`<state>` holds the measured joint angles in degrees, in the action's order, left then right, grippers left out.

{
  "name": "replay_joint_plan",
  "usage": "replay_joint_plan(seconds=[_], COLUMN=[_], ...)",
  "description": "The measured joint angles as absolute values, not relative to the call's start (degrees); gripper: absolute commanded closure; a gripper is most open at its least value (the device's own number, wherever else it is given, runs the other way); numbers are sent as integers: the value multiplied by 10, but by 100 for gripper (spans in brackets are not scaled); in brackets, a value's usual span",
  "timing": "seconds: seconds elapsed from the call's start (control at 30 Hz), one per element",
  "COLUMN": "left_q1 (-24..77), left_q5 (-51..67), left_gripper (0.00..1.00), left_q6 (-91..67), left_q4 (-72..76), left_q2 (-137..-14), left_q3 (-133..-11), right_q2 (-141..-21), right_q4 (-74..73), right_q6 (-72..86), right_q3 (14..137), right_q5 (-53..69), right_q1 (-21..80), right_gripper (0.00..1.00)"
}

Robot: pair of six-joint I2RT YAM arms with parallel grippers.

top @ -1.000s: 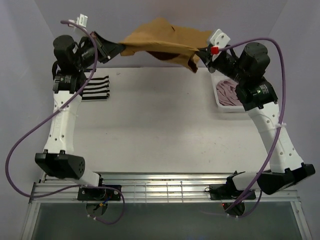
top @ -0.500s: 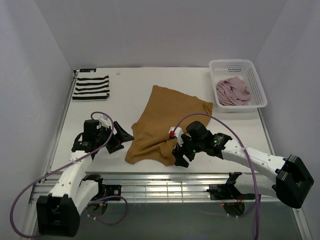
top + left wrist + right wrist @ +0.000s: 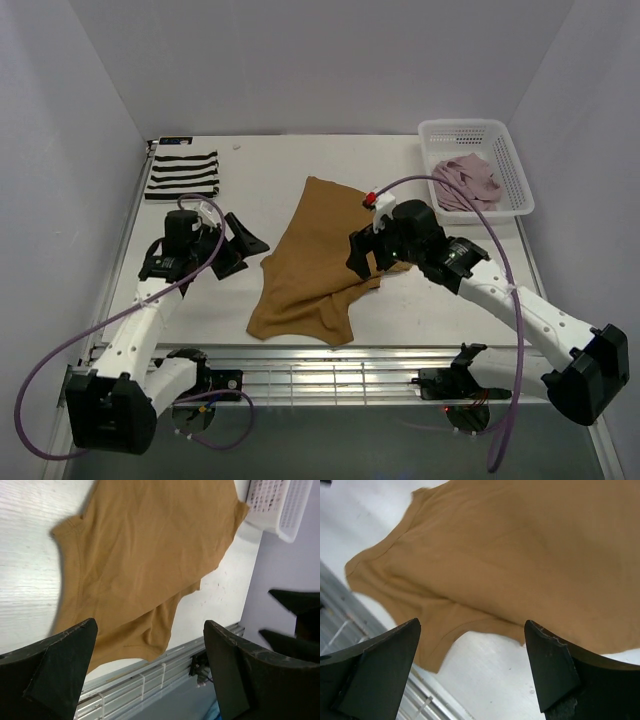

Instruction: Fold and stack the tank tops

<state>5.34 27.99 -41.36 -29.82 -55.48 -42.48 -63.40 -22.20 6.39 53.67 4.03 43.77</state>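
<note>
Tan top (image 3: 310, 260): spread across the middle of the desk (image 3: 250, 160), slanted, with its wider end far and its narrower end toward the near edge; it seems to be laid open like this so it can be folded
Tan top's near right part: looks doubled under itself, so the cloth is not quite flat
Left jaws: wide apart and holding nothing, just beside the top's left edge; the left wrist view shows only cloth and desk between them
Right jaws: wide apart and holding nothing, hovering over the top's right edge
Both arms: one on each side of the cloth, well placed to take two matching edges together
Striped top (image 3: 183, 174): folded into a neat rectangle at the far left corner, probably the base of the stack
Pink top (image 3: 465, 180): crumpled in the white basket (image 3: 510, 150) at the far right, not yet folded
Step in hand: judged to be the start of folding the tan top
Next move calls for: smoothing the doubled part, then an even grip on both sides
Risk: a lopsided grip would fold the crease in
</note>
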Motion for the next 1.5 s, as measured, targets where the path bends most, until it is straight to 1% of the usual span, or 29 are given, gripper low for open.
replay_joint_plan(seconds=[0.07, 0.17, 0.27, 0.33, 0.53, 0.63, 0.77, 0.93, 1.0, 1.1, 1.2, 1.37, 1.43, 1.5], left_q1=[88, 168, 227, 240, 241, 237, 219, 159, 136, 114, 106, 103, 102, 101], left_q5=[274, 265, 263, 255, 205, 199, 213, 250, 262, 269, 253, 201, 199, 198], left_gripper=[2, 2, 2, 2, 2, 2, 2, 2, 2, 2, 2, 2, 2, 2], left_q6=[-421, -436, -451, -460, -469, -476, -481, -468, -449, -410, -352, -256, -236, -222], left_q4=[-282, -249, -212, -200, -189, -189, -188, -185, -188, -198, -218, -250, -258, -275], left_q2=[-592, -641, -709, -760, -868, -900, -939, -985, -1014, -1080, -1166, -1284, -1301, -1297], left_q3=[-425, -425, -425, -425, -429, -459, -492, -532, -565, -654, -785, -987, -1020, -1023], right_q2=[-663, -736, -827, -891, -1047, -1104, -1169, -1237, -1261, -1300, -1326, -1331, -1330, -1324], right_q4=[-221, -220, -221, -222, -222, -223, -225, -218, -217, -214, -213, -222, -225, -227], right_q6=[75, 86, 87, 86, 83, 80, 77, 73, 72, 70, 63, 42, 36, 31], right_q3=[556, 584, 620, 647, 729, 769, 835, 929, 963, 1021, 1062, 1075, 1075, 1072], right_q5=[46, 64, 87, 101, 115, 118, 124, 129, 134, 137, 138, 137, 139, 139], right_q1=[389, 326, 287, 270, 236, 226, 217, 210, 207, 201, 195, 189, 188, 188], right_gripper=[10, 10, 10, 10, 10, 10, 10, 10, 10, 10, 10, 10, 10, 10])
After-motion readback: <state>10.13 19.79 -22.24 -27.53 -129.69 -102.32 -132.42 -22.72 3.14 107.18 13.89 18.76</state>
